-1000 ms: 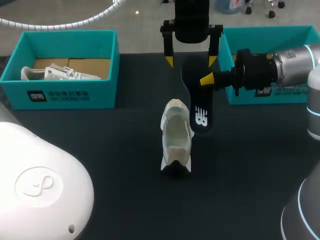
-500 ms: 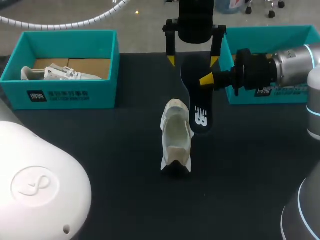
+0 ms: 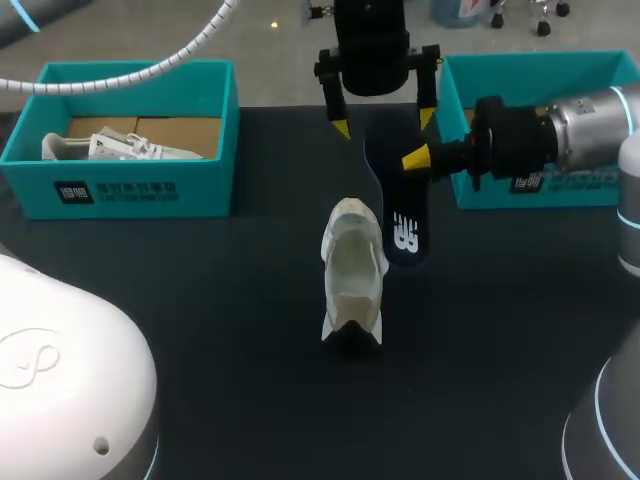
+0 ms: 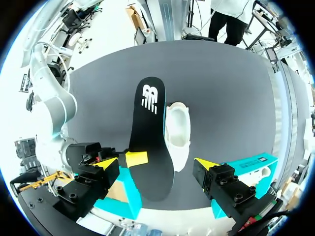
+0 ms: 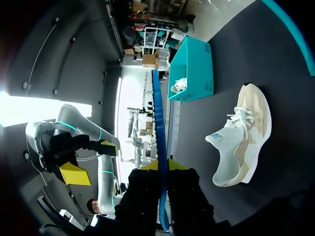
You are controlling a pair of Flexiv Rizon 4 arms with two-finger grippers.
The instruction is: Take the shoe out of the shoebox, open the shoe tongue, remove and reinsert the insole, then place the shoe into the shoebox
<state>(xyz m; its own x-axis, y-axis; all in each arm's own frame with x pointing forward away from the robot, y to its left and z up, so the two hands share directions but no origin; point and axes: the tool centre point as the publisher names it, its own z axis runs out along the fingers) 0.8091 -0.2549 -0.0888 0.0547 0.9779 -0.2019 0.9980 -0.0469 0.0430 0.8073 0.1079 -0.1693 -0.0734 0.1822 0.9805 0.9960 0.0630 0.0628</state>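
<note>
A cream shoe (image 3: 352, 275) lies on the black table, mid-table. Right of it hangs the dark insole (image 3: 400, 215), its far end pinched by my right gripper (image 3: 416, 158), which comes in from the right and is shut on it. My left gripper (image 3: 381, 122) hangs open just above the insole's far end, one finger on either side, touching nothing. In the left wrist view the insole (image 4: 150, 137) lies under my open gripper (image 4: 157, 164), with the shoe (image 4: 177, 130) beside it. In the right wrist view the insole (image 5: 160, 142) shows edge-on between the shut fingers, with the shoe (image 5: 241, 137) on the table beside it.
A teal shoebox (image 3: 130, 190) at the back left holds a second white shoe (image 3: 110, 147). Another teal shoebox (image 3: 540, 62) stands at the back right, behind my right arm. My left arm's white base (image 3: 60, 400) fills the near left corner.
My left gripper has shifted slightly to the left above the insole, staying open. The right gripper, the insole and the shoe have hardly moved.
</note>
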